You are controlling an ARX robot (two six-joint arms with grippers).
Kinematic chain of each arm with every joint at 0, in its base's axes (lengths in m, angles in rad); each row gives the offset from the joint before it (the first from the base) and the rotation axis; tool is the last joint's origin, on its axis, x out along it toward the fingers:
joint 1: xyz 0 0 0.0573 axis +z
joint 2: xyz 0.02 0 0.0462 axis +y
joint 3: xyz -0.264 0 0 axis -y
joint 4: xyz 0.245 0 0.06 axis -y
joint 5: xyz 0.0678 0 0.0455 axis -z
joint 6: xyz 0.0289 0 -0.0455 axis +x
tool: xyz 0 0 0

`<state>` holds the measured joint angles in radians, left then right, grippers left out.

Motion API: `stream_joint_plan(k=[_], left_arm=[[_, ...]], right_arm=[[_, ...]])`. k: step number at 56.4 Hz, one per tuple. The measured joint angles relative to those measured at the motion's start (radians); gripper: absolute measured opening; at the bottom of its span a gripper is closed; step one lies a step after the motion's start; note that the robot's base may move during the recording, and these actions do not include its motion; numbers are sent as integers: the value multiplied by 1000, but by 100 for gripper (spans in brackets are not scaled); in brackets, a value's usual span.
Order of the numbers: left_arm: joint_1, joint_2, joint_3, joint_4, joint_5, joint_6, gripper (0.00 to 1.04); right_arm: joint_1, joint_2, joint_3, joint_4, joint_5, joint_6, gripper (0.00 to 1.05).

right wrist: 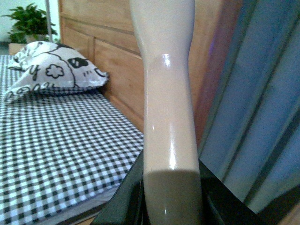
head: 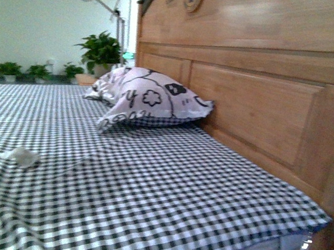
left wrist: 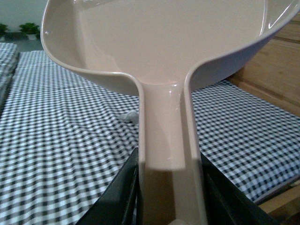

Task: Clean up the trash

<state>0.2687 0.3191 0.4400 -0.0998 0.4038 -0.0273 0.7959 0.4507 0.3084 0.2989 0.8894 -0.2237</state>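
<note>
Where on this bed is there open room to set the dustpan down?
Bare sheet stretches between the paper wad and the headboard, on the camera's side of the pillow. Crowded spots: the pillow's corner and the wad itself.

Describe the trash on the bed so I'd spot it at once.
Start at the wooden headboard and the cartoon-print pillow beside it. Come forward and left across the checked sheet: the trash is a small crumpled white wad, plain where the pillow is large and patterned.
</note>
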Motion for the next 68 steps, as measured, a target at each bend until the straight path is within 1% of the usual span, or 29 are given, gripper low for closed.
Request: stream_joint_plan(k=[13, 19, 30, 36, 38, 40, 41, 43, 46, 52, 58, 61, 63, 68], left_arm=[[0, -1, 0, 0, -2, 0, 28], [2, -3, 0, 0, -18, -4, 28], [0, -1, 0, 0, 13, -3, 28], [1, -1, 0, 0, 6, -3, 28], [5, 6, 13, -40, -3, -6, 28], [22, 31, 54, -146, 16, -3, 28], [29, 40, 63, -168, 24, -2, 28], [48, 69, 83, -207, 41, 10, 28], [74, 137, 95, -193, 61, 33, 28], [101, 331, 147, -80, 137, 122, 28], [105, 535, 237, 16, 177, 259, 28], [105, 617, 278, 44, 182, 308, 28], [101, 695, 316, 59, 180, 370, 28], [87, 866, 396, 63, 173, 492, 28]], right_arm=[[1, 0, 0, 0, -3, 0, 20], [3, 6, 0, 0, -14, 0, 20], [1, 6, -1, -1, 5, 0, 20], [2, -3, 0, 0, 3, 0, 20], [2, -2, 0, 0, 0, 0, 20], [2, -1, 0, 0, -4, 0, 20], [2, -1, 0, 0, -5, 0, 20], [2, -1, 0, 0, -3, 0, 20], [2, -1, 0, 0, 0, 0, 20], [1, -1, 0, 0, 1, 0, 20], [2, -1, 0, 0, -3, 0, 20], [2, -1, 0, 0, -2, 0, 20], [1, -1, 0, 0, -2, 0, 20], [2, -1, 0, 0, -2, 0, 20]])
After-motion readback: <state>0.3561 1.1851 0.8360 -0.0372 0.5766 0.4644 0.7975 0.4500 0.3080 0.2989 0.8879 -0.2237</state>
